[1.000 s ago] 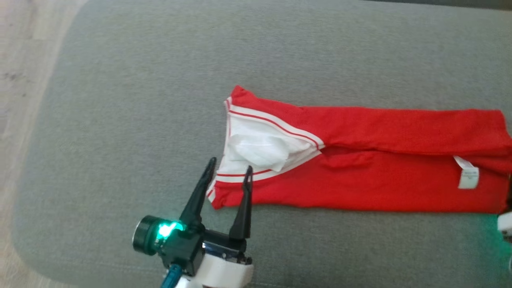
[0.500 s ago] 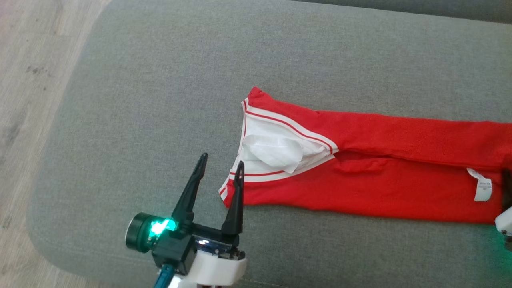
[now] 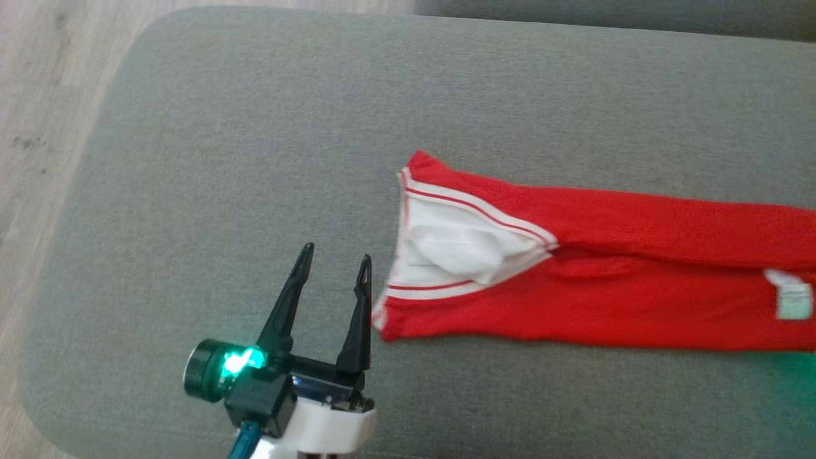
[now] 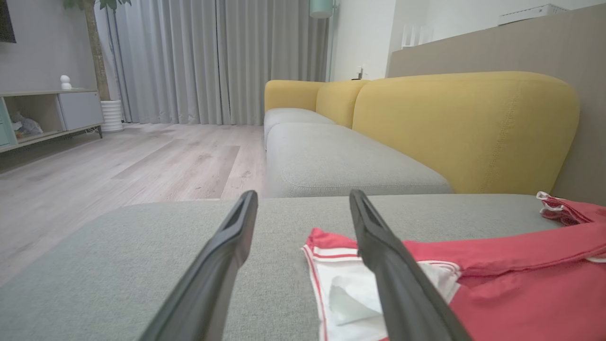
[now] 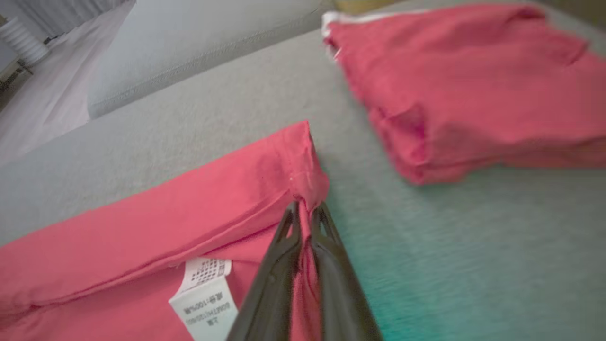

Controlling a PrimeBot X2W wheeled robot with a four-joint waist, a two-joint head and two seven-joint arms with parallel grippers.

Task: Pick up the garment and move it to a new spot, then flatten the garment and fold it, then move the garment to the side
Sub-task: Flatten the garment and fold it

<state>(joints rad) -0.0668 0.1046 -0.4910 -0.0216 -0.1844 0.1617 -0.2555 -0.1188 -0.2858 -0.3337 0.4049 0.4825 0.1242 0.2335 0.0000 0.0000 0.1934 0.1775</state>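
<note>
The garment (image 3: 605,299) is a red shirt with a white, red-striped collar, lying stretched out flat on the grey sofa seat (image 3: 255,127). Its collar end points left and its white label (image 3: 790,299) is at the right edge. My left gripper (image 3: 336,252) is open just left of the collar's near corner, holding nothing. In the left wrist view its fingers (image 4: 303,194) straddle the collar edge of the garment (image 4: 511,284). In the right wrist view my right gripper (image 5: 307,206) is shut on the garment's (image 5: 189,203) hem corner, next to the label (image 5: 203,296).
A second red folded cloth (image 5: 473,85) lies on the seat beyond the right gripper, also seen as a red bundle (image 4: 563,210). A yellow backrest (image 4: 464,128) runs behind. The seat's rounded left edge drops to the wooden floor (image 3: 38,95).
The head camera has shifted. The left gripper's fingers, earlier overlapping the collar's corner, now stand just left of it, still open. The right gripper has shut on the hem.
</note>
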